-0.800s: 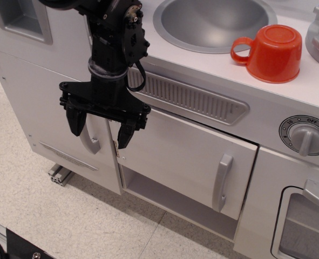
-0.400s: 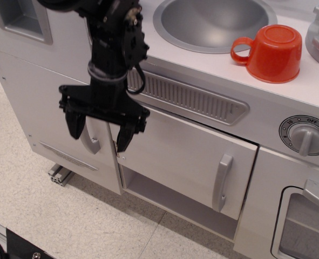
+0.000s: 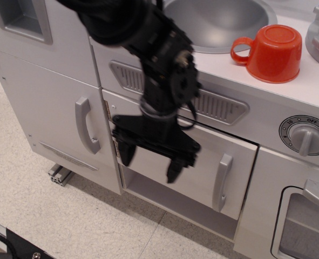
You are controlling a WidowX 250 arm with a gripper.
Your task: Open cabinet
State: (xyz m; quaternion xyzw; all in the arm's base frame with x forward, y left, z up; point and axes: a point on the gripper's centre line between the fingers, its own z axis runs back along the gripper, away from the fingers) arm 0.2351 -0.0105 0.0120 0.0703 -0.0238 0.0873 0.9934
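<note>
The cabinet door (image 3: 202,167) is a wide flat white panel under the sink, with a vertical grey loop handle (image 3: 222,182) near its right edge. The door is shut, and a strip of white shelf (image 3: 159,197) shows below it. My black gripper (image 3: 149,162) hangs in front of the door's left half, pointing down, blurred by motion. Its two fingers are spread apart with nothing between them. The gripper is well to the left of the handle and does not touch it.
A taller narrow white door with a grey handle (image 3: 86,125) stands to the left. An orange cup (image 3: 271,52) sits on the counter beside the sink (image 3: 213,21). A timer knob (image 3: 306,135) and the oven window (image 3: 305,226) are at right. Speckled floor lies below.
My gripper has swung right, from in front of the narrow door's handle to in front of the cabinet door's left half. The cabinet door stands as before.
</note>
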